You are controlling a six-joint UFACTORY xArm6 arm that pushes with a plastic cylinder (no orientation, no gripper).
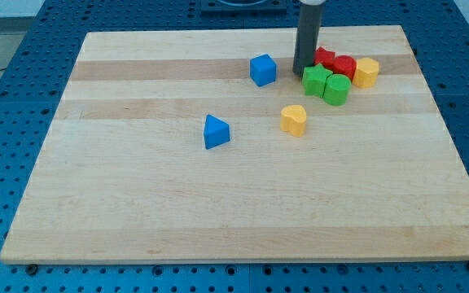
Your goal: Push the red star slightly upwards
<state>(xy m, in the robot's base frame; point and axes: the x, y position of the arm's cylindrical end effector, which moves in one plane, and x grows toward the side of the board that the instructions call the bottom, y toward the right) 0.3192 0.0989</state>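
Pale wooden desk [137,203] w/ small coloured blocks; no claw on this rig, so nothing open or closed, just a straight dark rod; my tip [298,75] sits on the board at far right-centre.

Red star-shaped block [324,57] is at the far right, partly hidden behind the rod, in a tight cluster: red cylinder-like block [345,65] touching on its right, yellow block [366,72] further right, green star-shaped block [315,80] just in front of it, green cylinder [337,89] beside that. My tip is just left of the green star, near-left of the red star; can't tell if touching.

Blue cube [262,70] lies left of the tip; yellow heart-like block [294,119] nearer; blue triangular block [216,131] well apart, nearer & left.

Step, by my read: approach; push not begun. Next move: tip needs to get to the red star's near side, but the green star blocks that; likely push thru it or slip betw. the two, short stroke only.
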